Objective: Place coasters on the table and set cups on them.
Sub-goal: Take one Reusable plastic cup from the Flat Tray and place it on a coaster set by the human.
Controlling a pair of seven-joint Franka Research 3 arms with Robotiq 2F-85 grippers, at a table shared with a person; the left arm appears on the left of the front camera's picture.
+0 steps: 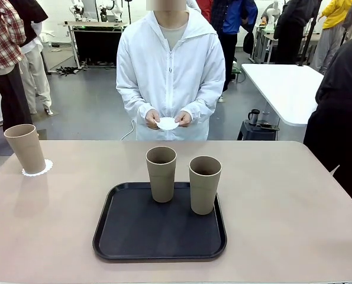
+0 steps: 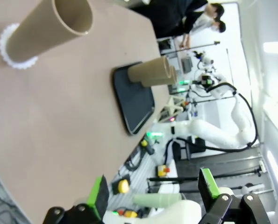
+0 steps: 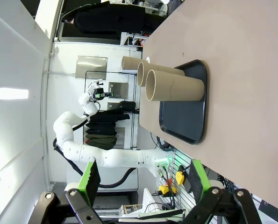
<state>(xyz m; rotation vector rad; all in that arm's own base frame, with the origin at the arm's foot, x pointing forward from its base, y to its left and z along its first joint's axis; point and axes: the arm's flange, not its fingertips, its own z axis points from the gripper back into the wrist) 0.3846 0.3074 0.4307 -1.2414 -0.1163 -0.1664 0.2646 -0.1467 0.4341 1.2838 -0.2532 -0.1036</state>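
Coasters: one coaster (image 1: 39,171) lies at 10 o'clock on the table (image 1: 294,213), touching and partly hidden beneath an upright served cup (image 1: 25,148). A second coaster (image 1: 167,123) is held between the person's hands (image 1: 153,118) at 12 o'clock, beyond the far edge and apart from the tabletop. Fingers cover part of its rim, so whether it is a single sheet cannot be told. The two tray cups (image 1: 161,174) stand upright, long axes vertical, just beside each other on the far half of the black tray (image 1: 134,242) at table centre. The left gripper (image 2: 153,192) and the right gripper (image 3: 145,177) both have jaws wide and empty, well apart from every cup. Seen along the right gripper, the tray cups lie ahead at about 12 o'clock. This arm is probably the nearer to the right-hand cup, though the wide-angle view leaves that uncertain.
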